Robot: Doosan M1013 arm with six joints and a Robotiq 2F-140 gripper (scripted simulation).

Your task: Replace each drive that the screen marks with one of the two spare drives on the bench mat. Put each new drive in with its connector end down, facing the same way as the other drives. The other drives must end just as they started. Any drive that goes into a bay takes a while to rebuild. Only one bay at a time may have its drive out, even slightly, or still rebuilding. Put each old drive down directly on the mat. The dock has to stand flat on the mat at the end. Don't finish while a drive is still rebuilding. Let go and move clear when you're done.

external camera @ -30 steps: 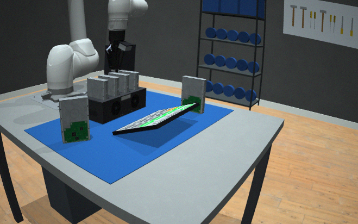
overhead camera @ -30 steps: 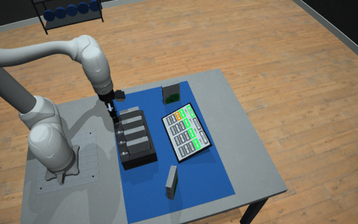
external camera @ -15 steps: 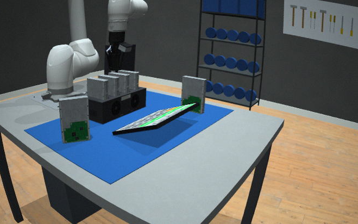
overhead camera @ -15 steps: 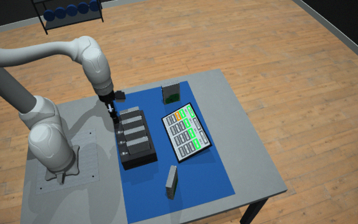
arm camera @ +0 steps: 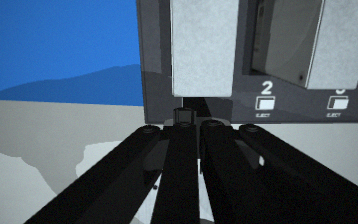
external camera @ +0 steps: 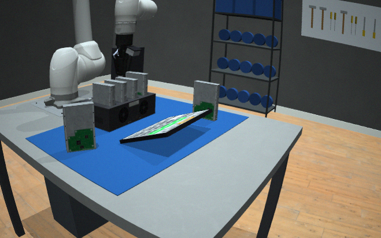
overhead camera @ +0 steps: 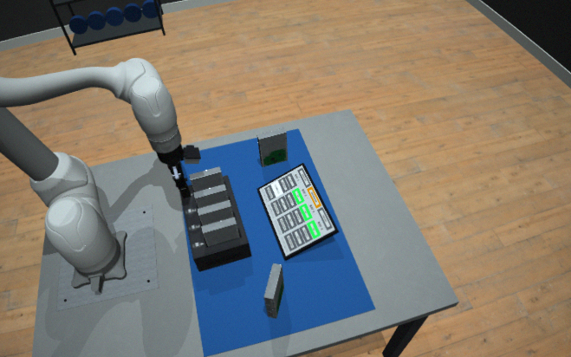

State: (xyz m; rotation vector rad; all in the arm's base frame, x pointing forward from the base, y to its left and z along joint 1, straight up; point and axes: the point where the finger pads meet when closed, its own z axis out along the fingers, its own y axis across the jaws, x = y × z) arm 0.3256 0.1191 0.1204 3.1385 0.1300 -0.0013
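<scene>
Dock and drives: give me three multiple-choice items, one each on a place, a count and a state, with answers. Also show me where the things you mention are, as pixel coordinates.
1. Where is the gripper?
A. Over the screen
B. At the bay 1 end of the dock
C. Beside bay 4

2. How many drives stand in the dock?
A. Two
B. Three
C. Four

3. How are the gripper's fingers?
A. Shut on nothing
B. Wide open
C. Shut on a drive

1: B, the gripper (overhead camera: 184, 191) (arm camera: 191, 104) is at the dock's (overhead camera: 223, 256) (external camera: 125, 114) end next to button 2.
2: C, four drives rise from it.
3: A, its fingers meet with no drive between them.
</scene>
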